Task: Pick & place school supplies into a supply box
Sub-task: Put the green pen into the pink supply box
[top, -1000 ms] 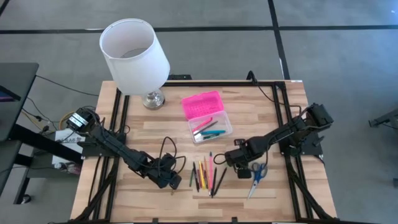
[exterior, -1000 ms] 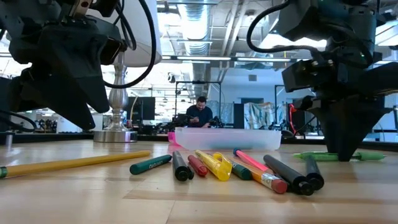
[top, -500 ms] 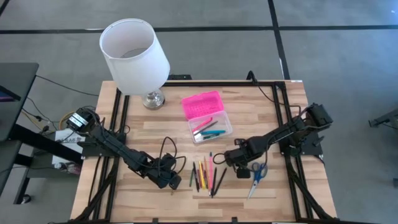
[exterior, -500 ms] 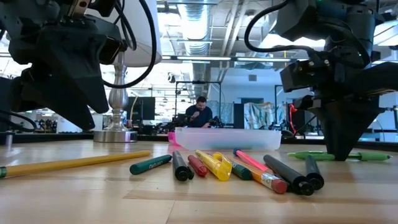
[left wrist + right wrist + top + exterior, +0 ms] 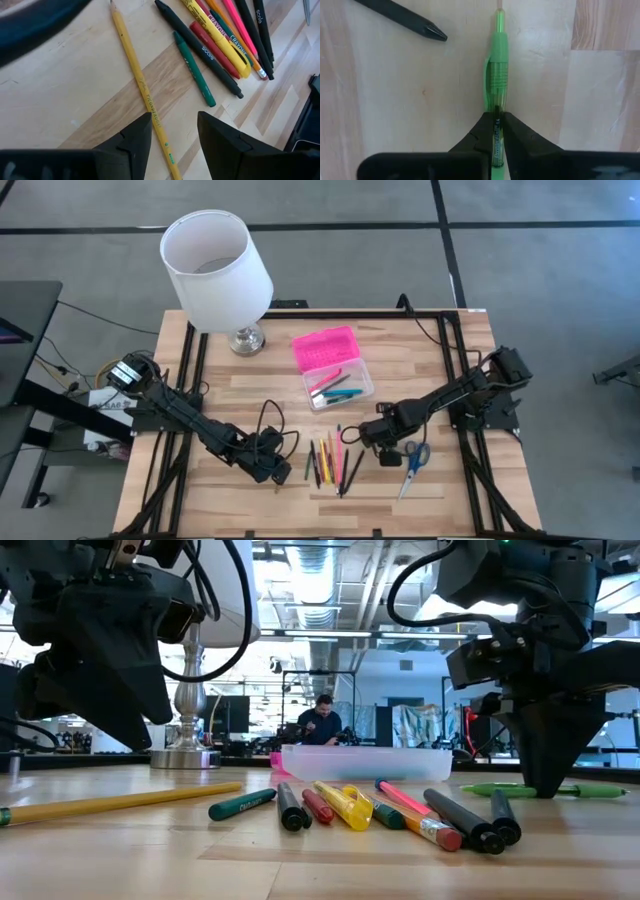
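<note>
My right gripper [image 5: 496, 131] points straight down at the table's right side and is shut on a green pen [image 5: 497, 75], which lies flat on the wood [image 5: 500, 790]. My left gripper [image 5: 172, 135] hovers open at the near left, one finger on either side of a yellow pencil [image 5: 135, 70] without touching it. A loose row of pens, crayons and markers [image 5: 333, 458] lies between the two grippers. Blue-handled scissors [image 5: 412, 460] lie just right of my right gripper. The supply box stands open beyond them, with its pink lid [image 5: 325, 348] and its clear base [image 5: 342, 387] holding a few pens. My right gripper pinches the green pen's barrel [image 5: 496, 117] between its two fingers, about midway along it, just past the clip. The fingers come from above, pointing down, and lie across the pen. The pen lies level on the table.
A table lamp with a white shade [image 5: 215, 265] and a metal base [image 5: 246, 340] stands at the far left. Black frame rails [image 5: 455, 370] run along the table's edges. A black marker's tip [image 5: 432, 32] lies close beside the green pen.
My right gripper has shut on the green pen while staying in place. The pen still lies on the table.
</note>
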Robot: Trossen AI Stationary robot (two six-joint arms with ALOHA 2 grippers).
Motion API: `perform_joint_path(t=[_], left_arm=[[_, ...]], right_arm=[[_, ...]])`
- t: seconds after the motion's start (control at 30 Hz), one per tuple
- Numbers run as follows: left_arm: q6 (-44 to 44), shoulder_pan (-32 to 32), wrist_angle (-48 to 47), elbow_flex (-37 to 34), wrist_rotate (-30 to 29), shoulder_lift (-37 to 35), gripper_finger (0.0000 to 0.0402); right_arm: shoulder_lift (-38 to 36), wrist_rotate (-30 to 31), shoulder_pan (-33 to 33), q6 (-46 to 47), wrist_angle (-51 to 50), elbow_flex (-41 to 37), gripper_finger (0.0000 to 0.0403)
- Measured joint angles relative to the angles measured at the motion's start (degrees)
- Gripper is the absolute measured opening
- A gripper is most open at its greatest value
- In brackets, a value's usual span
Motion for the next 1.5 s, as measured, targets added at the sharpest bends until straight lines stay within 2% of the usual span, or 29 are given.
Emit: perform_joint_path(t=[0.27,0.6,1.0,1.27,1.5], left_arm=[[0.0,0.0,-0.3,0.0,0.0,0.0,0.0153],[-1.3,0.0,-0.4,0.0,1.0,0.0,0.0153],[-1.2,0.0,-1.8,0.0,0.4,0.0,0.0153],[-1.3,-0.1,-3.1,0.0,0.4,0.0,0.0153],[-1.4,-0.1,-3.4,0.0,-2.0,0.0,0.0153]], right_arm=[[0.1,1.6,-0.2,0.0,-0.9,0.9,0.0012],[0.1,0.7,-0.1,0.0,-4.2,1.5,0.0013],[0.0,0.6,-0.9,-8.1,-14.3,11.3,0.0013],[-0.1,4.6,-5.3,-14.5,-18.1,19.5,0.0013],[-0.1,6.4,-14.4,-22.7,-12.6,22.5,0.0012]])
